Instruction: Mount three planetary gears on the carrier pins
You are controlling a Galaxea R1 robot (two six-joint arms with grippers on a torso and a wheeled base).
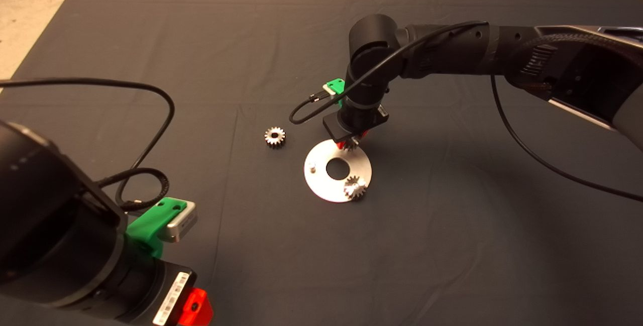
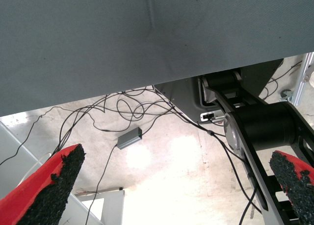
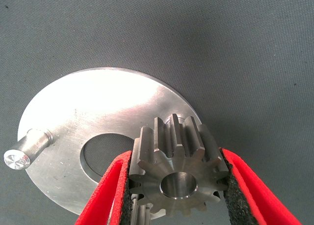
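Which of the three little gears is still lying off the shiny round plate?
The gear alone on the dark mat, left of the plate.

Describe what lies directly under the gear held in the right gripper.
Under the held gear, which the right gripper clamps, the round carrier disc and part of its central hole show. Any pin below it is covered; one free pin stands aside.

Both arms are matte black, built from thick cylindrical joints, and a thin black cable loops loosely off each one. The right arm [image 1: 452,55], entering from the upper right of the frame, has ribbed black housing near the edge and a green bracket beside its wrist. The left arm [image 1: 55,245], at the lower left, carries a green mount with a small silver camera block [image 1: 181,221], a white barcode label and a red finger [image 1: 197,308] with coarse black padding.
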